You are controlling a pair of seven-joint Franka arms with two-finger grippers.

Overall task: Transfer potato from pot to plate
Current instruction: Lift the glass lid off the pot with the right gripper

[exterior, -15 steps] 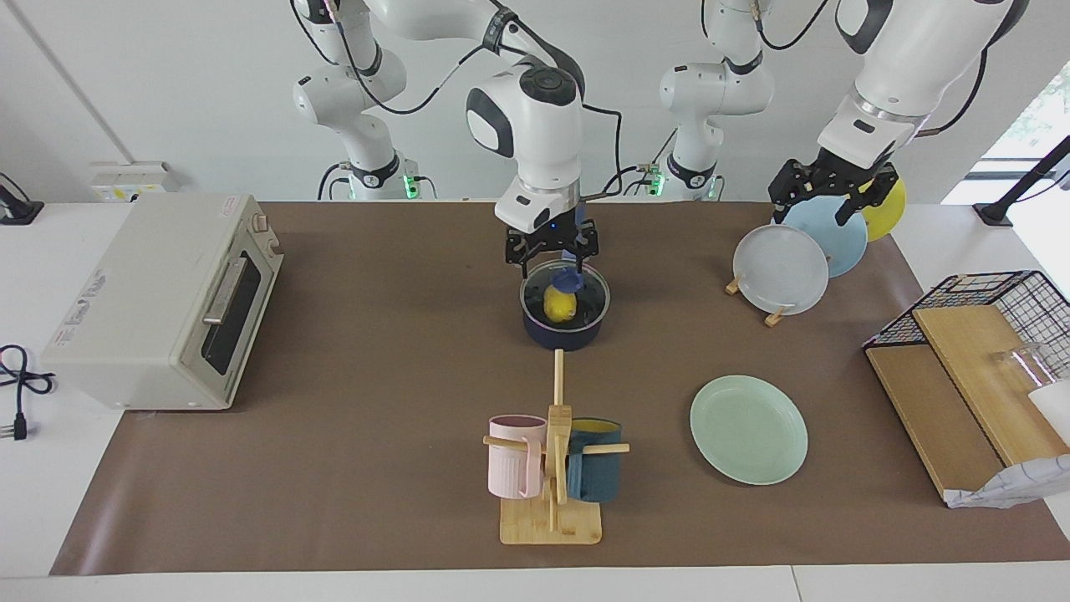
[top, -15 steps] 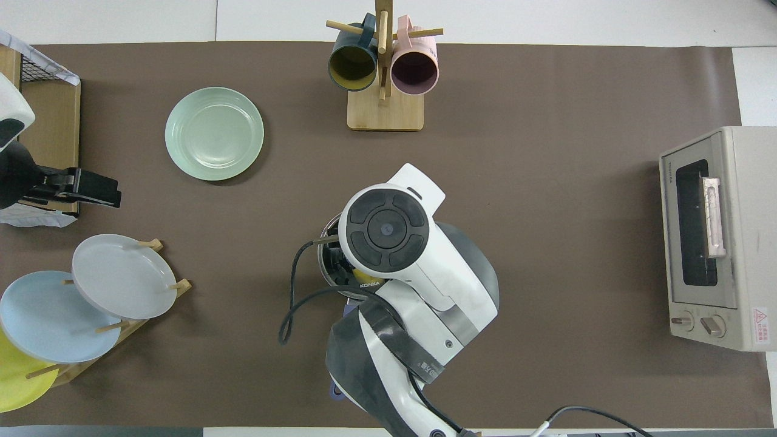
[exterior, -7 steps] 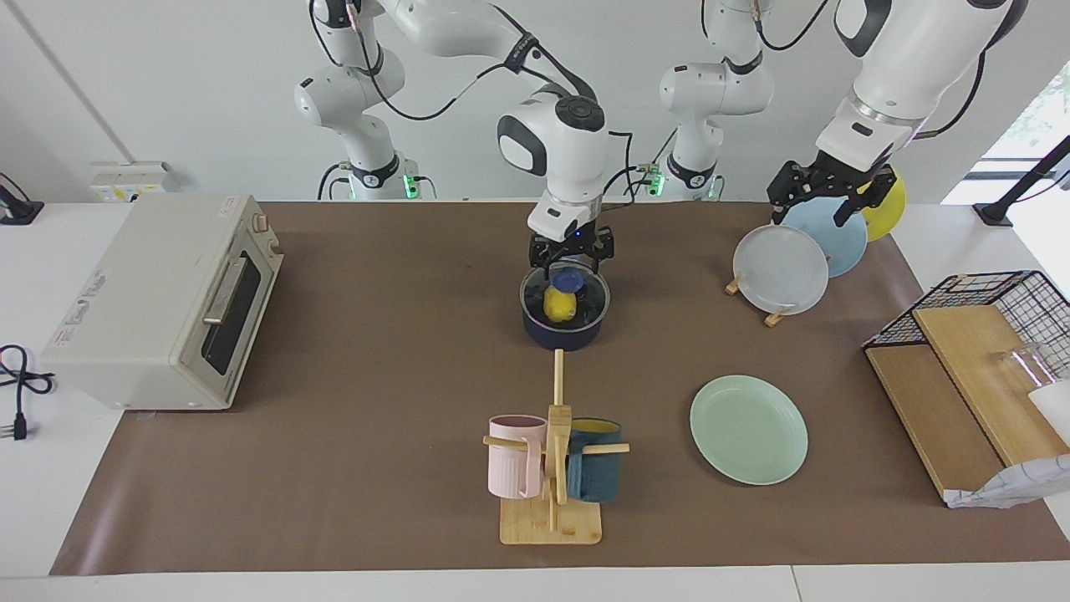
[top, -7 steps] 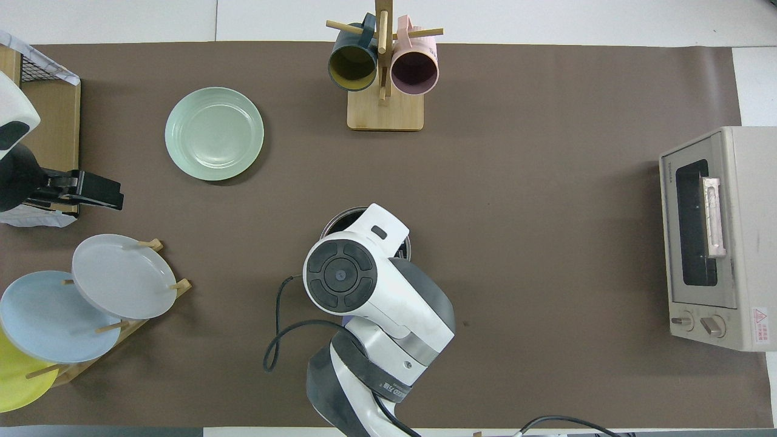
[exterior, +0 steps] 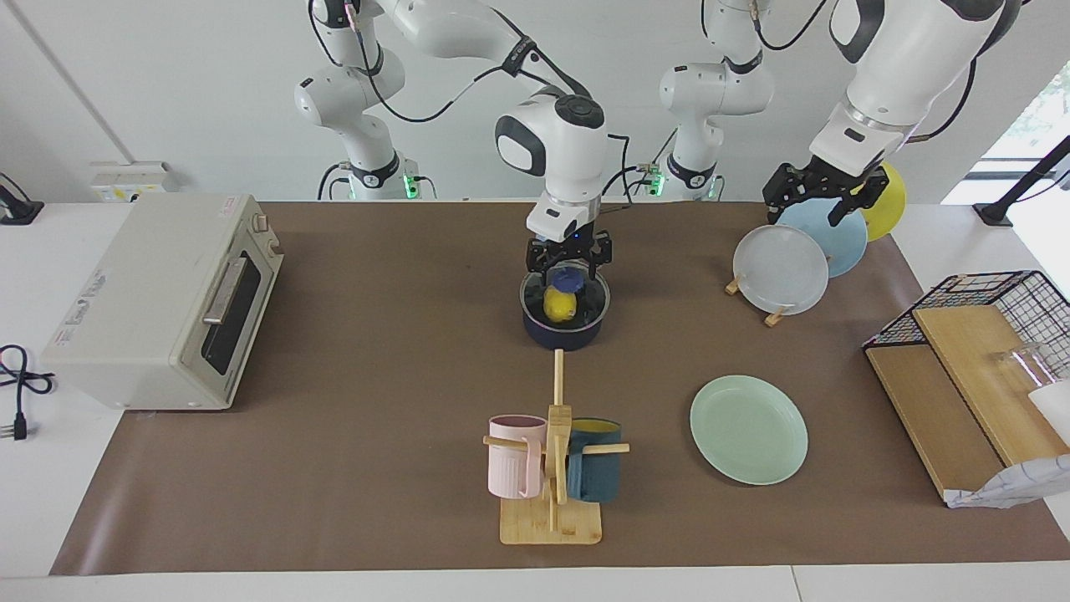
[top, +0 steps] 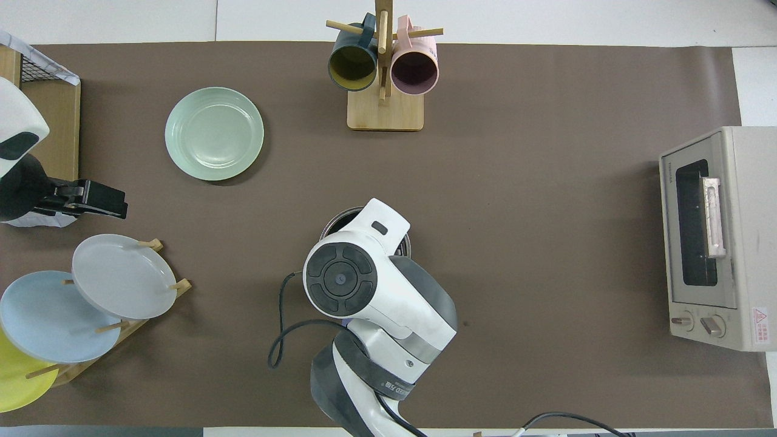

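From across the table, the right gripper (exterior: 568,266) hangs low at the pot's (exterior: 564,334) rim on the robots' side, over a blue ladle that rests in the pot, fingers spread wide with nothing between them. Just below and in front of those fingers the potato (exterior: 559,304) sits in the pot, yellow against the dark inside, untouched as far as I can make out. The plate (exterior: 749,429) lies well away from that gripper, out toward the left arm's end of the table and bare. The left gripper (exterior: 817,198) waits up over the rack of plates (exterior: 779,269), wide as well and empty. From above, the right arm's bulky wrist covers nearly all of the pot (top: 337,220), so only an arc of rim peeks out ahead of it; neither its fingers nor the potato shows here. The plate (top: 214,133) sits ahead of the left gripper (top: 103,199), which points straight down above the mat. By my reckoning nothing of the job is finished: the grasp has not yet happened, and closing on the ladle's handle, lifting the potato clear, carrying it across and setting it on the plate all remain.
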